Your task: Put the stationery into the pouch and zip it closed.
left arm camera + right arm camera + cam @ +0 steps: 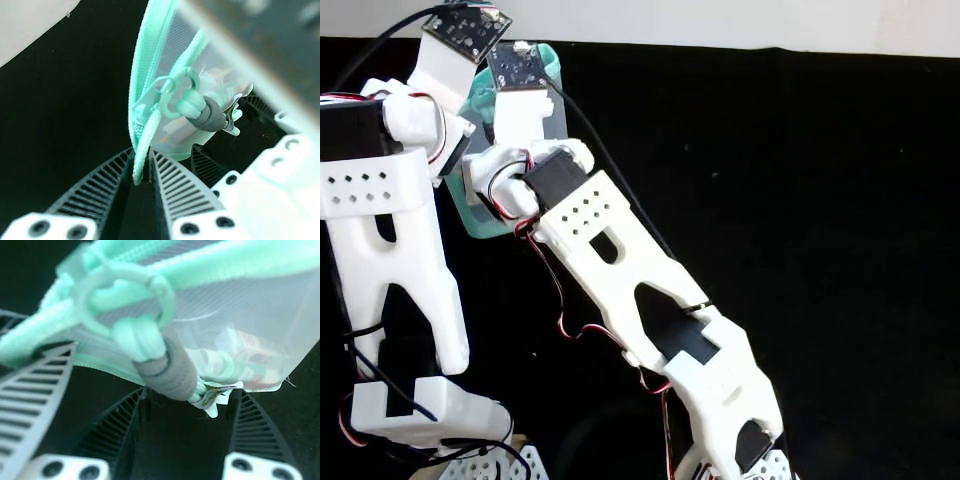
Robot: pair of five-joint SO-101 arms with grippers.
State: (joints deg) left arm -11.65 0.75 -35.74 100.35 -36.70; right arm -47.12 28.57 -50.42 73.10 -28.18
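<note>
The mint green pouch (480,218) with see-through mesh sides sits at the table's far left, under both wrists. My left gripper (141,172) is shut on the pouch's zip edge (136,100). The zip's ring (125,297) carries a mint cord with a grey sleeve (167,371). Its tag end (214,396) hangs between the fingers of my right gripper (187,425), which stands open around it without pinching. Stationery (247,362) with red and green print lies inside the pouch, visible through the mesh. The left wrist view shows the ring (172,92) and grey sleeve (212,116) too.
A black cloth (800,200) covers the table, with free room to the right of both arms. A white strip (740,25) runs along the far edge. The arm bases stand at the near edge, red and black cables (565,320) trailing from both arms.
</note>
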